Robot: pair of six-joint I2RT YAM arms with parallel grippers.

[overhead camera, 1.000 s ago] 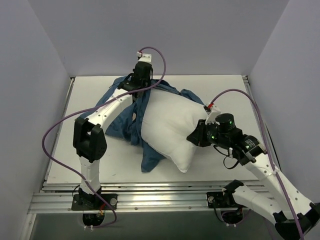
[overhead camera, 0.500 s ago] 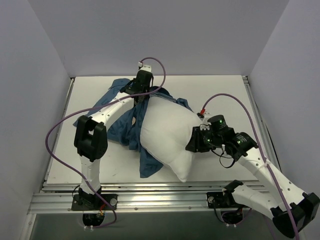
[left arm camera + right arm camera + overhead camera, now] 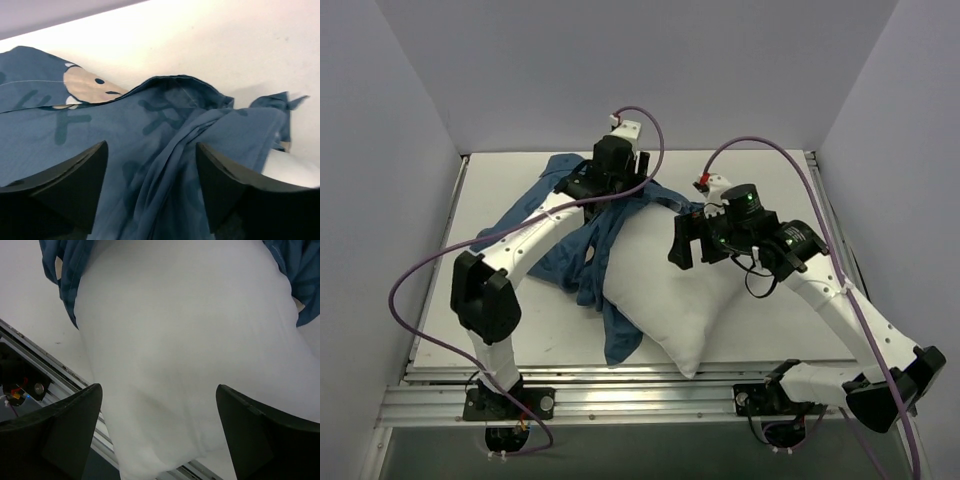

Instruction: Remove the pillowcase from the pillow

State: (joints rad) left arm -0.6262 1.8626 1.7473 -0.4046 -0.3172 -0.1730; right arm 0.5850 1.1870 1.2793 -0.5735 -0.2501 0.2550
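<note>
**Peeling a printed cover off a cushion: both claws spread, cloth gathered at the far end**

Overhead view. The pillow (image 3: 670, 290) lies aslant across the middle of the frame on the white table (image 3: 770, 320), with its lower part bare. The pillowcase (image 3: 565, 250) is heaped along the pillow's left edge and across its upper end, and a tongue of blue shows at the upper right of the white bulk. To an onlooker the cover seems to cling only to that upper end, so the job looks well advanced but unfinished.

The left gripper (image 3: 612, 190) sits at upper centre over the gathered cloth. That is probably the place from which the cover can be drawn clear of the cushion. The right gripper (image 3: 682, 250) hangs above the pillow's upper middle, likely posted there to hold the cushion back against the pull.

Left wrist view. The fingers (image 3: 65, 190) stand wide apart and clamp nothing. A rope-like fold of blue cloth runs between them, and a printed face shows at upper left. In the overhead view the wrist hides both the fold and the spread of the jaws.

Right wrist view. These jaws are also spread wide, with only plain white pillow below the gap. Blue cloth fills both upper corners, which suggests the cover wraps both sides of that end. Only the overhead view shows how much cloth already lies on the table.
</note>
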